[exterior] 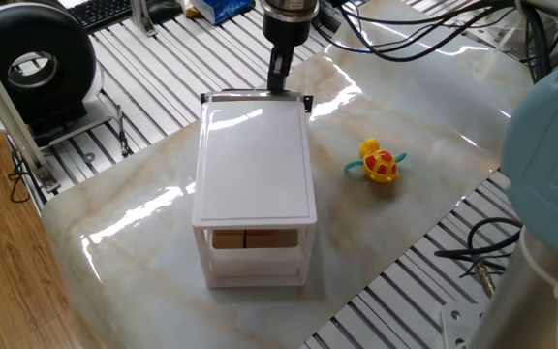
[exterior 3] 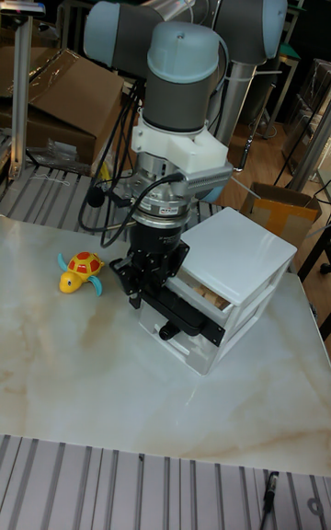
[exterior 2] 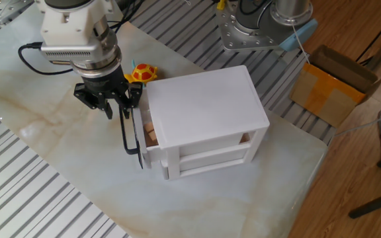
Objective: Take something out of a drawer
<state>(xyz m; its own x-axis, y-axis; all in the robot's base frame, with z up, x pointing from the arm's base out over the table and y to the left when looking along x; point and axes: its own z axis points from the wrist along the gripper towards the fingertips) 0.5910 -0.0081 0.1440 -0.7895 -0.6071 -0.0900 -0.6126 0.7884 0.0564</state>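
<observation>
The white two-drawer cabinet (exterior: pixel 255 160) stands mid-table. Its top drawer (exterior 2: pixel 133 135) is pulled out a short way, its front with black corner pieces away from the cabinet body. Small tan wooden cubes (exterior 2: pixel 149 134) lie inside it; in the tall view these cubes (exterior 3: pixel 207 295) show in the gap, and in one fixed view the cubes (exterior: pixel 250 238) show through the cabinet's far end. My gripper (exterior 2: pixel 118 114) has its fingers on the top edge of the drawer front. The gripper (exterior: pixel 278 85) points straight down; the gripper (exterior 3: pixel 147 295) hides part of the drawer.
A yellow-and-red toy turtle (exterior: pixel 379 163) lies on the marble tabletop beside the cabinet. A cardboard box (exterior 2: pixel 333 89) sits on the floor past the table edge. A black round device (exterior: pixel 35 63) and a keyboard (exterior: pixel 100 10) sit on the slatted bench.
</observation>
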